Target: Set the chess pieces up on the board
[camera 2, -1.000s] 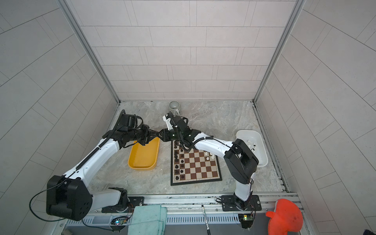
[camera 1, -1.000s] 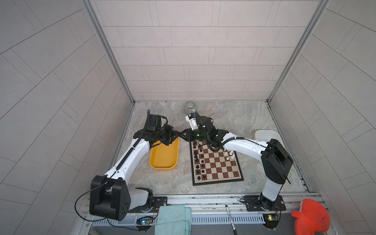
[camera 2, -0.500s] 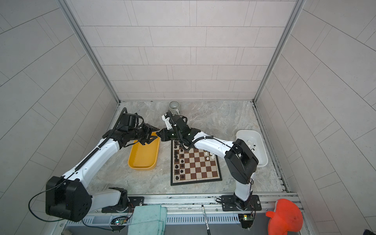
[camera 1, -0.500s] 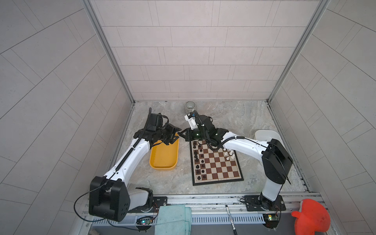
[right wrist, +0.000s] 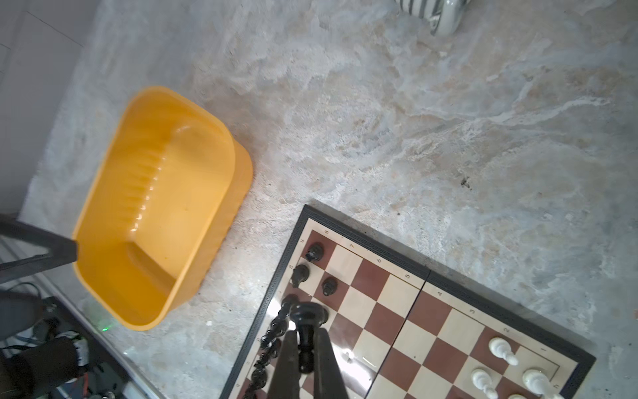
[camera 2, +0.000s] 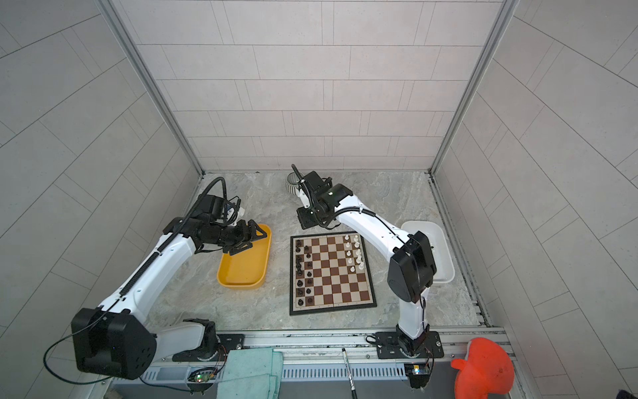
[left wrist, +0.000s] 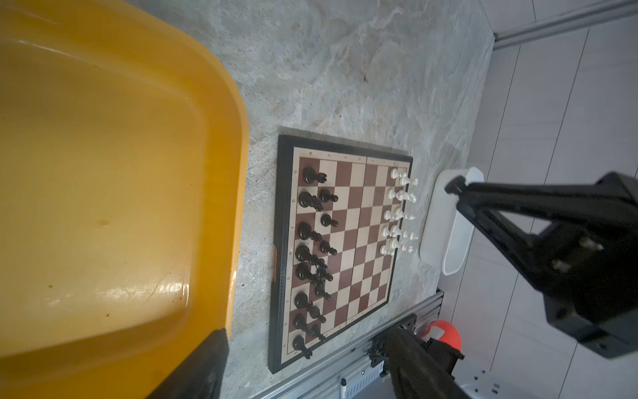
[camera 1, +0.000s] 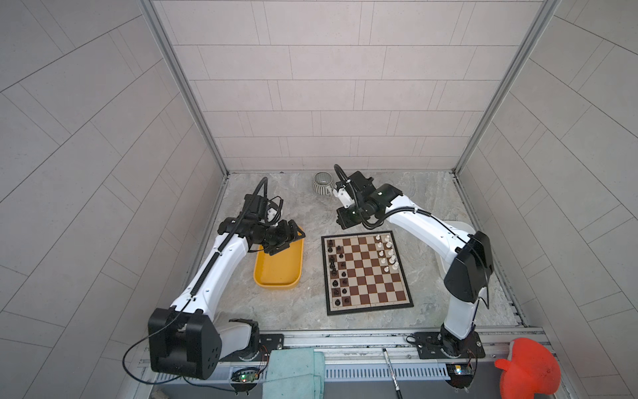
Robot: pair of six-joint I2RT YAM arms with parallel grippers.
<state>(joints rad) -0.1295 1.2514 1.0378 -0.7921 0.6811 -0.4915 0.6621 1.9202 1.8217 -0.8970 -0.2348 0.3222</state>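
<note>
The right gripper [right wrist: 305,333], pinching a black piece [right wrist: 308,313], should set it upright along the board [camera 1: 369,286]'s nine o'clock edge; the left gripper [camera 1: 287,243] gapes wide.

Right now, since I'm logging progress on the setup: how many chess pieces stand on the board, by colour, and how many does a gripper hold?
Black pieces on the board: 15
White pieces on the board: 10
Black piece held in the right gripper: 1
Total: 26
</note>
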